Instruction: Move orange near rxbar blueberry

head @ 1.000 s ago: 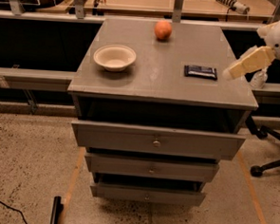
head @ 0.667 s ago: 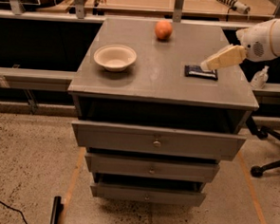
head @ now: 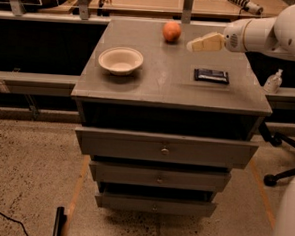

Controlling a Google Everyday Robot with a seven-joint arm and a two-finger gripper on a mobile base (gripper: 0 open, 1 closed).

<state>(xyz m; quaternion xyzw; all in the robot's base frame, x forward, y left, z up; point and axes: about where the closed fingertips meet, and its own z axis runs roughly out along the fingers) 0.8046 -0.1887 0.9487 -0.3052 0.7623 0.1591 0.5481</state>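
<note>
— While the gripper hovers just right of the orange at the back of the drawer cabinet, empty, can its opening be read?
— No, cannot tell. Centre over the fruit, grip gently, and set it beside the rxbar blueberry.

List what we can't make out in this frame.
Camera view:
- Lettering on the flat dark navy snack bar wrapper: too small to read.
- Contents of the grey cabinet's drawers: hidden behind their fronts.
- Beige gripper, just right of the small round orange fruit: height unclear from one view.
- White arm: cut off by the right edge.
</note>
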